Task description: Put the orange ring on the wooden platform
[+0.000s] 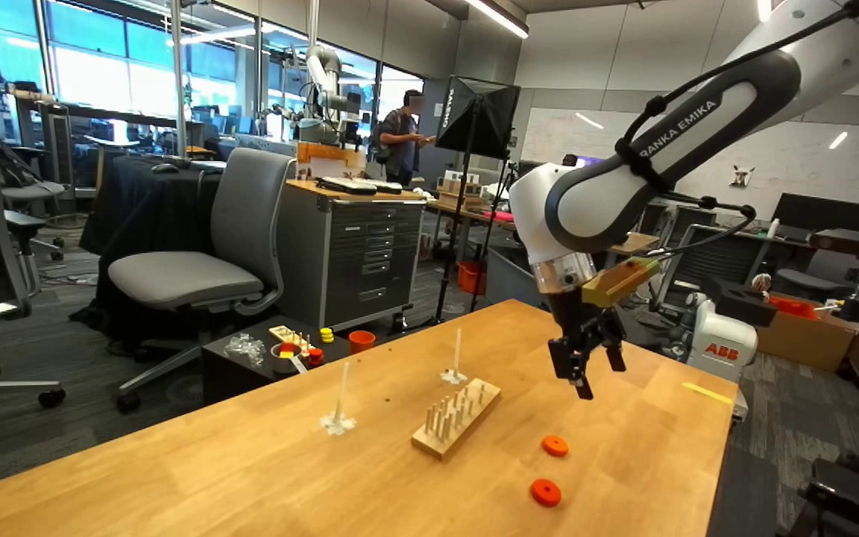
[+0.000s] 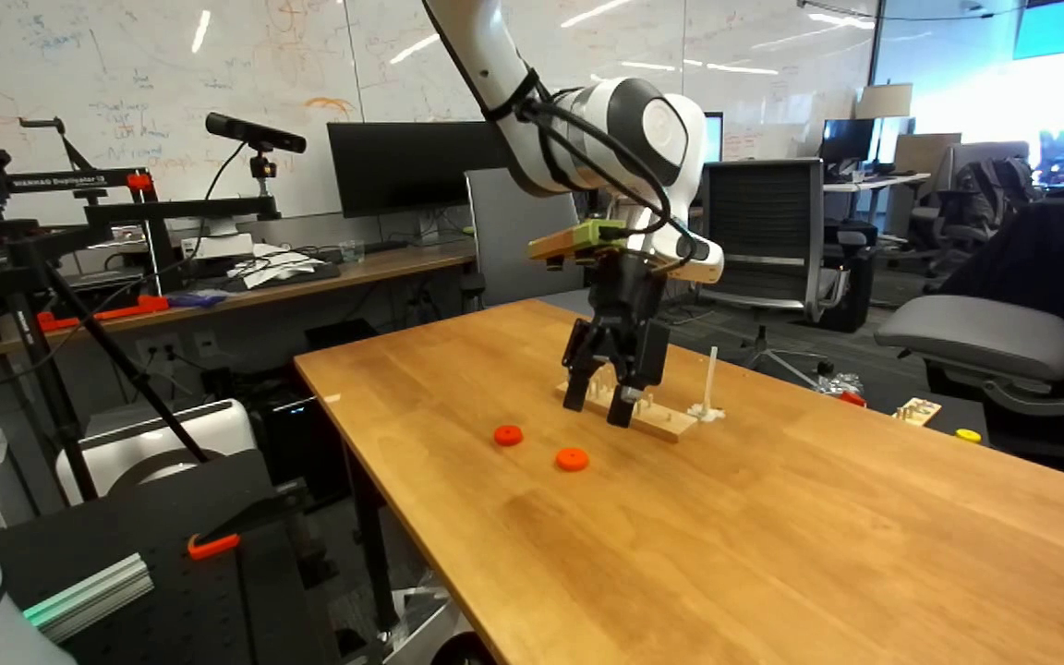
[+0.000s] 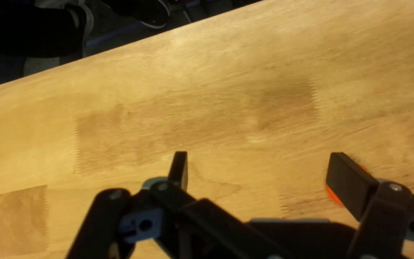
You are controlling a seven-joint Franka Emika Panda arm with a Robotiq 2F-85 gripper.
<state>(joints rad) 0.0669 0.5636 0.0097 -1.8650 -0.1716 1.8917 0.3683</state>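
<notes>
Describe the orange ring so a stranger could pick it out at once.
In an exterior view, find the big wooden table and, on it, the pale, pegged wooden platform. To its right in that picture, flat on the table, lies the small orange ring. The redder ring near it sits lower in the picture; the one meant is higher and plainly more orange.

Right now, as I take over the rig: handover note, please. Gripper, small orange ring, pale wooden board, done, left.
Gripper: open, holding nothing, raised above the brown wooden table.
Small round orange ring: flat on the table, off the board. Don't mix it up with the redder round ring lying near it.
Pale rectangular wooden board with upright pegs: on the table, orange ring not on it.
Done: no pick or placement yet.
Left: grasp the orange ring, set it on the board, release.
</notes>
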